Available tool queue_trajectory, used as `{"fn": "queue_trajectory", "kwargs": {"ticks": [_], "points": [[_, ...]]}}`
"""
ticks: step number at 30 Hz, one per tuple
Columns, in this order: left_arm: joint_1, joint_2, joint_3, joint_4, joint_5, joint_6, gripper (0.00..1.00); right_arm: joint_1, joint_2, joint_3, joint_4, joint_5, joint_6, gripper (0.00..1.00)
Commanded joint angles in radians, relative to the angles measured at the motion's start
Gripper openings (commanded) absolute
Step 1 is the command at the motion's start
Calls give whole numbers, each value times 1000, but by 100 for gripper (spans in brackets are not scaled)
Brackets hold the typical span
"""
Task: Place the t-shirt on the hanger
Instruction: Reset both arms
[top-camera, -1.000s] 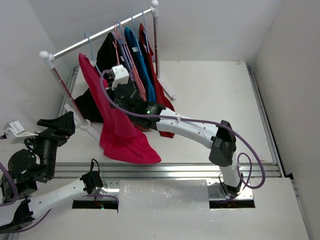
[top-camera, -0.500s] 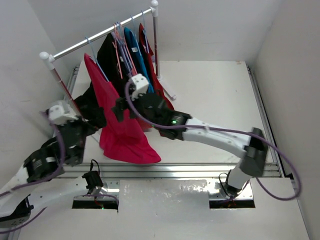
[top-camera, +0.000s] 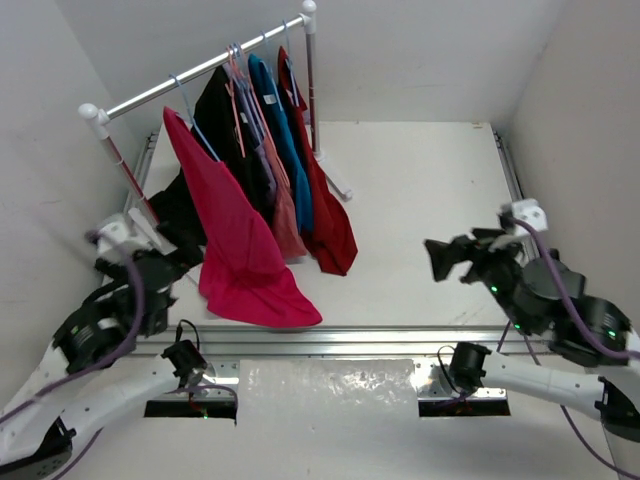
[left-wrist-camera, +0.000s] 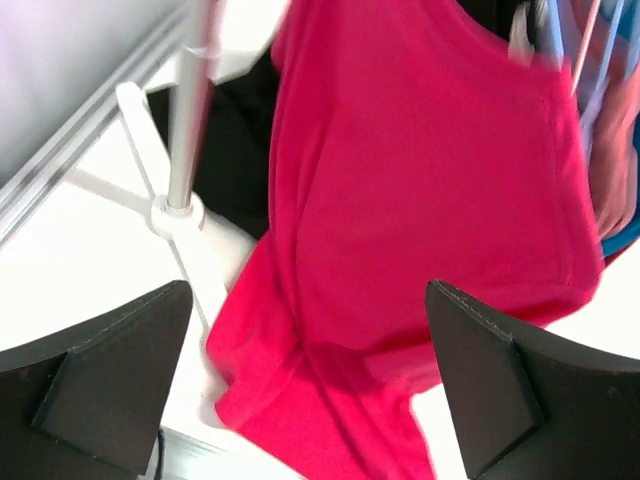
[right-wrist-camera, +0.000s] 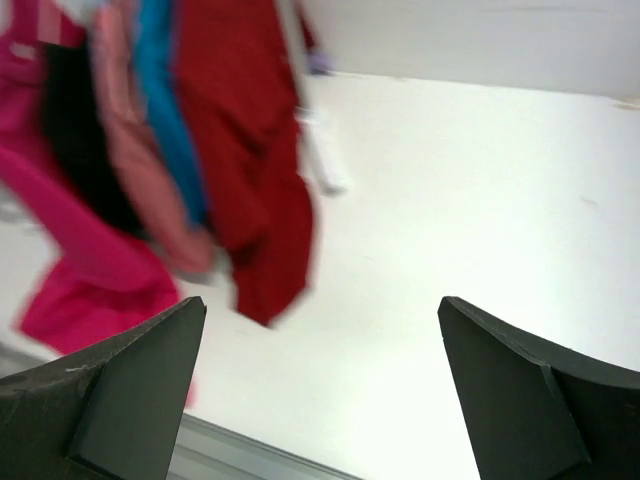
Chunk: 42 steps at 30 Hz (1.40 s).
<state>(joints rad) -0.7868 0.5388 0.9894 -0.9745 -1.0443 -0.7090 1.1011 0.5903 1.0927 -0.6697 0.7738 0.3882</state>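
From above, a bright magenta-pink knit t-shirt (top-camera: 235, 240) hangs at the left end of a white tubular rail (top-camera: 215, 66). It falls in a long soft drape, and its crumpled hem spreads onto the white table (top-camera: 420, 180). A thin pale blue-lavender wire hanger (top-camera: 188, 108) shows at its top edge, with the curved hook over the rail. Behind it on the rail hang a black shirt (top-camera: 215, 110), a pale salmon-pink shirt (top-camera: 287, 215), a blue shirt (top-camera: 282, 135) and a darker red shirt (top-camera: 328, 215).

The left gripper (top-camera: 178, 258) is raised at the table's left edge on a folded arm, just beside the t-shirt's lower left side and pointing at it. The right gripper (top-camera: 440, 257) is raised over the right half of the table on a bent arm. It faces left and is well apart from the garment.

In the left wrist view, the two matte black wedge-shaped fingers (left-wrist-camera: 100, 380) are spread wide with nothing between them. The t-shirt fills the gap ahead, smooth and softly creased, not touching either finger. The rail's white post (left-wrist-camera: 187, 120) and its foot stand to the left of it.

In the right wrist view, which is blurred, the black fingers (right-wrist-camera: 530, 400) are likewise spread far apart and grasp nothing. The hanging shirts are far off at upper left, with the t-shirt lowest and leftmost.
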Motion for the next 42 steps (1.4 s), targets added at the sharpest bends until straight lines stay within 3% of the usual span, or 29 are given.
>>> {"fn": "queue_trajectory", "kwargs": {"ticks": [1,2,3,12,20,42], "points": [[6,-147,-26,3,-72,8,100,0,-94,-5,-347,174,40,99],[8,-183,-49,64,-25,136,100,0,-113,-8,-391,183,35,99],[8,-235,-89,154,5,170,100,0,-128,-16,-413,183,35,99],[8,-384,-97,227,186,293,100,0,-230,-97,-516,196,103,99],[8,-220,127,-67,326,212,100,0,-230,-1,-616,251,132,99],[8,-178,115,-47,296,220,100,0,-279,16,-665,246,140,99]]}}
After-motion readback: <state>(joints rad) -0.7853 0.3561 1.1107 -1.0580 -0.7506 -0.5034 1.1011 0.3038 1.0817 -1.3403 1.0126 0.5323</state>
